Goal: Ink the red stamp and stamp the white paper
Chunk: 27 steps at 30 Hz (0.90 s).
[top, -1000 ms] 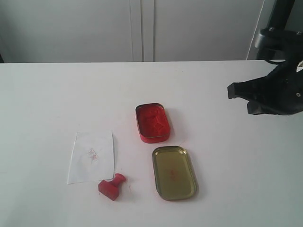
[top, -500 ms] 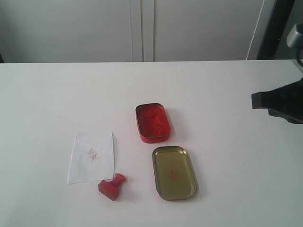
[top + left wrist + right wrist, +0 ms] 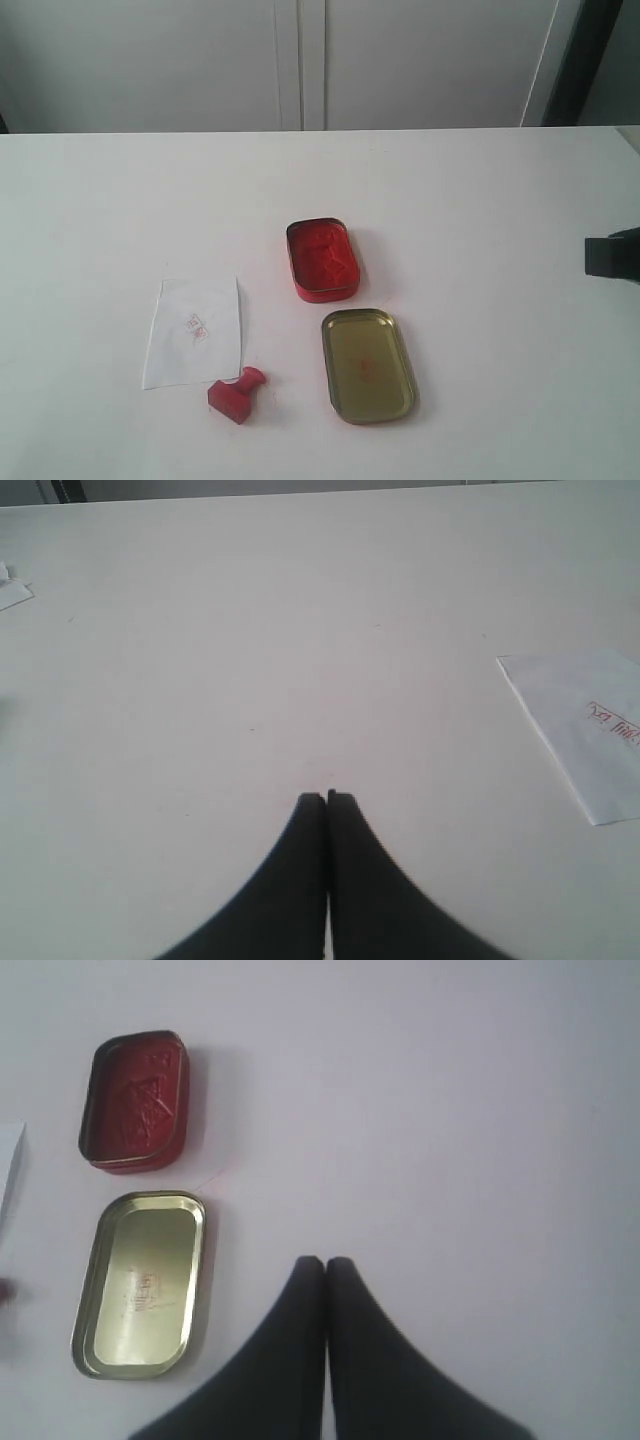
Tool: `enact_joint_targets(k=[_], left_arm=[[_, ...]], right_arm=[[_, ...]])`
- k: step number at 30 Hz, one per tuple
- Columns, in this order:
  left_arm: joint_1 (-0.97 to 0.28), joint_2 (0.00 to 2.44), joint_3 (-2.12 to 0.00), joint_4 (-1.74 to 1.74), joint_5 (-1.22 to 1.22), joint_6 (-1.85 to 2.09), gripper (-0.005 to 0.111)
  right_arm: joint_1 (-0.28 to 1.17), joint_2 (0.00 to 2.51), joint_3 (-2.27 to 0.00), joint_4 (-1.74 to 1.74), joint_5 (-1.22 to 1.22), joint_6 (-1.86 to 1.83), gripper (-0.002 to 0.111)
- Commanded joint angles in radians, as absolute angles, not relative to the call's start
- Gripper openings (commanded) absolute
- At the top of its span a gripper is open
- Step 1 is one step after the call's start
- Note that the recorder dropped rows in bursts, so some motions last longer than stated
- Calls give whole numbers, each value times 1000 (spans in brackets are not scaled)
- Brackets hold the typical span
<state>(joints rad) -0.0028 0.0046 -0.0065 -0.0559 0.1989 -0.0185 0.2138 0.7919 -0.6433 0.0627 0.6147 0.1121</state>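
The red stamp (image 3: 236, 394) lies tipped on the table just off the near corner of the white paper (image 3: 192, 331), which carries a faint red imprint. In the left wrist view an edge of the white paper (image 3: 590, 725) shows, well off from my left gripper (image 3: 327, 796), whose fingers are pressed together over bare table. My right gripper (image 3: 325, 1261) is shut too, empty, well to the right of the gold lid. In the exterior view only a dark tip of the right gripper (image 3: 612, 257) shows at the right edge. The left gripper is out of that view.
A red-filled ink tin (image 3: 322, 259) sits mid-table with its gold lid (image 3: 368, 364) lying open-side up just in front of it. Both the tin (image 3: 135, 1100) and the lid (image 3: 141, 1282) appear in the right wrist view. White cabinet doors (image 3: 300, 60) stand behind the table.
My right arm has drawn back to the right, nearly leaving the exterior view. The stamp, paper, tin and lid have not moved.
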Motion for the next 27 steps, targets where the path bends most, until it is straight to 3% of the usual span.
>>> enact_joint_targets(k=[1,16,27], left_arm=[[-2,0,0,-60,195,-19,0],[-2,0,0,-60,195,-19,0],[-2,0,0,-60,195,-19,0]], right_arm=[[208,698,-605,48,589,108,0],[208,381,-517,-14,563,108,0],[208,350,-475,-18,539,108,0]])
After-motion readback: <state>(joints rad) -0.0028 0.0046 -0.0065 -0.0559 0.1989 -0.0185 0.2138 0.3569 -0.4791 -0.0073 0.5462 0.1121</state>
